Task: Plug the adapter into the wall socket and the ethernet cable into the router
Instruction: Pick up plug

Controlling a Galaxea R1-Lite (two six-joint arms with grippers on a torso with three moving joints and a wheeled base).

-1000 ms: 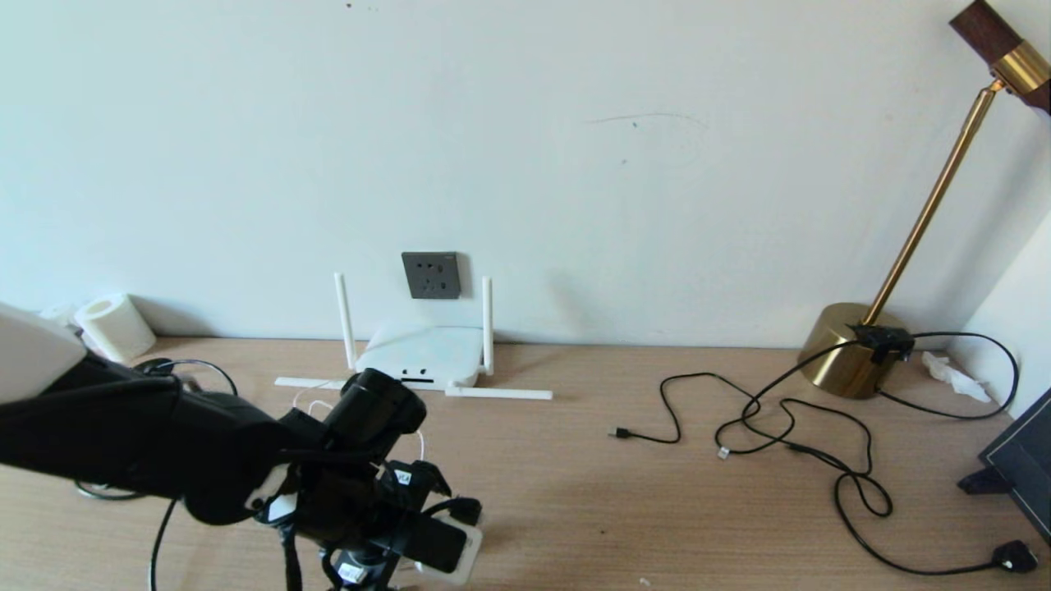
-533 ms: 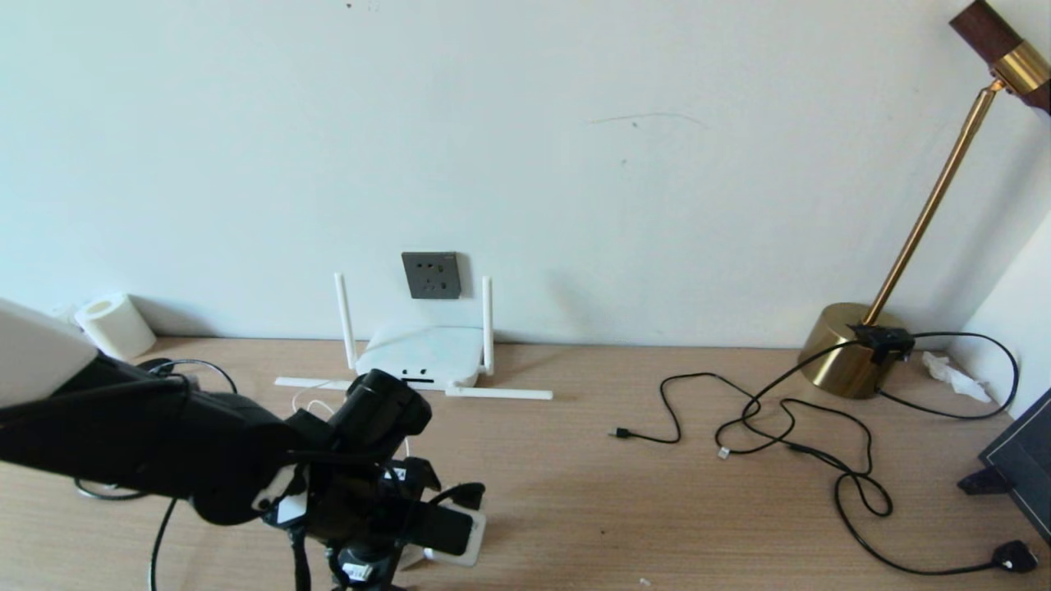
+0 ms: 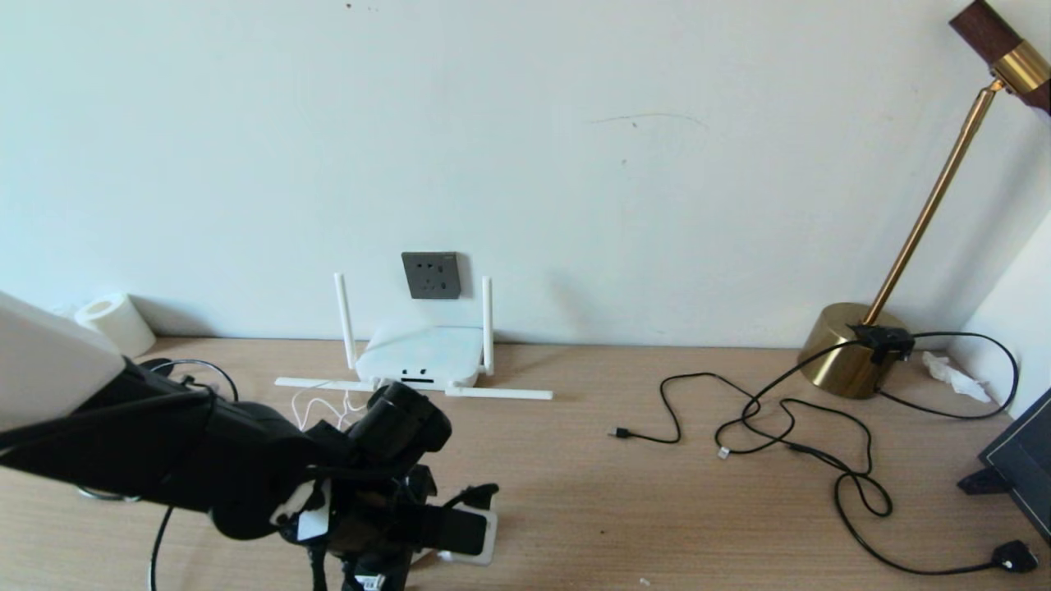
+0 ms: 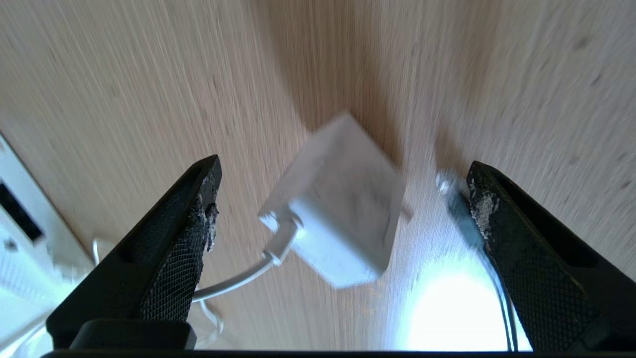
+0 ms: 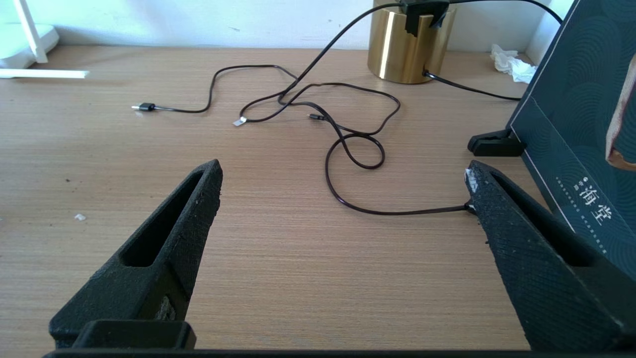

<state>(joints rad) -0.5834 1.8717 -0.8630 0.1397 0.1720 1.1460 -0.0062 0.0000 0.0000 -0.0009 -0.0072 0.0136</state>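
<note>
Adapter (image 4: 343,219) lies on the wooden surface (image 3: 657,509) near its front edge, just left of the middle, thin white cord trailing back toward the router (image 3: 420,355) at the wall edge. Left gripper (image 4: 343,194) hangs directly above it, jaws spread wide with the block between them and untouched; judged to be lining up a grasp. Wall socket (image 3: 430,275) sits on the wall just above the router, unoccupied.

Head view hides most of the adapter behind the arm; left wrist view shows it whole, though blurred. Right gripper (image 5: 343,194) idles over bare surface at the right, jaws wide and empty. Right wrist view shows thin black cables (image 5: 318,104) and brass lamp base (image 5: 403,44) close.
</note>
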